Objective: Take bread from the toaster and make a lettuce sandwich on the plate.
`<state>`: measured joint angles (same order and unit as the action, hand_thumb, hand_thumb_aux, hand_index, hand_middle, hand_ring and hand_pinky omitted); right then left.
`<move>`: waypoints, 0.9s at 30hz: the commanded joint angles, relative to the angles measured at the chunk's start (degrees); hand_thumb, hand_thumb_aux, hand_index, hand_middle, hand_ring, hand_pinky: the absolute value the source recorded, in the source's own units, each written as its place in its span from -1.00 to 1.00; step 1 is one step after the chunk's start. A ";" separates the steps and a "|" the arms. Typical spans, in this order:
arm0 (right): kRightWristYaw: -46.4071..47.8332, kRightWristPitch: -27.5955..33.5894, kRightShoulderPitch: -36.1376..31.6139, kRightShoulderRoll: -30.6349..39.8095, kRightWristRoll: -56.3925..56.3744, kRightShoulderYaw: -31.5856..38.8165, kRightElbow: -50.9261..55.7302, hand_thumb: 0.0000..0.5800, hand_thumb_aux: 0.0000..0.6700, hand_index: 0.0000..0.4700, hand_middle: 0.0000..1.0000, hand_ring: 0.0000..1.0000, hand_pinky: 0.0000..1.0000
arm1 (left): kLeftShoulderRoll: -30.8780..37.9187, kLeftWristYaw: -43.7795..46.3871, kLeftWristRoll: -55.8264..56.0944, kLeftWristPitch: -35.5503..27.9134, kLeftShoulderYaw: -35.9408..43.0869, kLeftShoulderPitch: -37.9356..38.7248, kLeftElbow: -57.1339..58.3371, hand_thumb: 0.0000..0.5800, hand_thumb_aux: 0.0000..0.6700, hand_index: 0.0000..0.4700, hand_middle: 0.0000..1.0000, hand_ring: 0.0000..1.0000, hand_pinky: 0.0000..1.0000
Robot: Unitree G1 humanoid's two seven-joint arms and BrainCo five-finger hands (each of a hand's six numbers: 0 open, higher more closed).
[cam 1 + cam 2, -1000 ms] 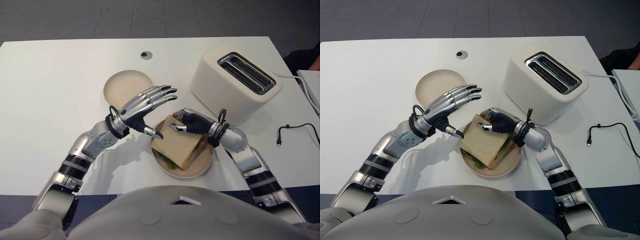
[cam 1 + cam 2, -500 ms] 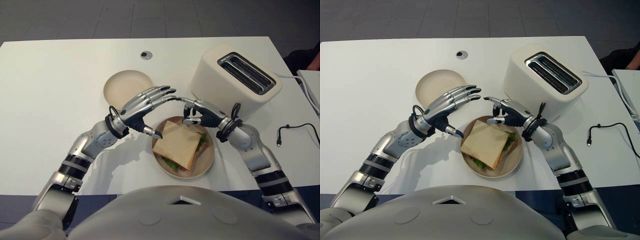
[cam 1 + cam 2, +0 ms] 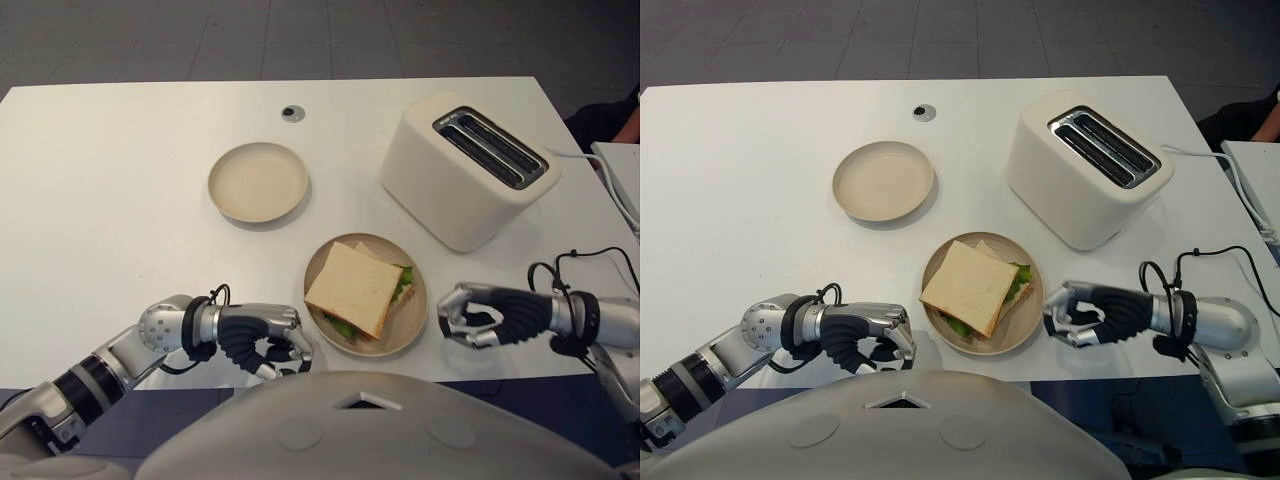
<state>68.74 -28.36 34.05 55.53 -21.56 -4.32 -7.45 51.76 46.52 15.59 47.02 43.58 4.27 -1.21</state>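
Left eye view put my left hand [image 3: 262, 342] just off the near-left rim of the plate [image 3: 407, 328]. Its fingers were curled in on themselves and gripped nothing. My right hand [image 3: 480, 317] sat just off the plate's right rim, also curled into a loose fist and empty. Both rested low over the table [image 3: 100, 180] at its near edge.

The sandwich lay on the plate, between the two hands. From the left hand it lay to the right and a little farther out, and from the right hand it lay straight to the left. The top slice [image 3: 355, 288] was roughly square, so I could give it no real long axis. It sat turned, with one corner pointing toward me. I judged both hands about equally near, the right perhaps a touch nearer the rim. Any last straightening would be a short reach inward for either hand.

Lettuce [image 3: 404, 283] showed only as a green fringe at the slice's right edge and near corner. The bottom slice was almost wholly covered, with just a pale sliver at the far side. Beyond the plate and to its right stood the toaster [image 3: 468, 170]. Its slots looked dark, and I could not see to their bottoms. Beyond the plate to its left sat a smaller plate [image 3: 258, 182] with nothing on it. A cable [image 3: 600, 255] lay farther right of my right hand.
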 commanded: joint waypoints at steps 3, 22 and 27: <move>-1.19 -0.17 -1.32 -1.10 11.33 4.39 3.35 1.00 1.00 1.00 1.00 1.00 1.00 | -6.56 0.13 -10.67 -3.59 -2.56 0.16 8.81 1.00 1.00 1.00 1.00 1.00 1.00; -31.80 -1.48 -27.01 -29.45 30.85 17.83 16.68 1.00 1.00 1.00 1.00 1.00 1.00 | -25.06 -28.94 -33.31 -1.63 -19.34 -11.41 33.15 0.98 0.82 0.82 1.00 1.00 1.00; -40.54 -6.49 -33.44 -36.30 31.00 17.29 22.82 1.00 1.00 1.00 1.00 1.00 1.00 | -29.57 -35.39 -29.91 3.04 -24.03 -12.34 33.45 -1.00 -1.00 -1.00 1.00 1.00 1.00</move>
<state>30.75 -32.60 2.61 21.39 10.24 13.40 13.70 24.24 11.65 -17.67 47.36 21.04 -8.14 32.98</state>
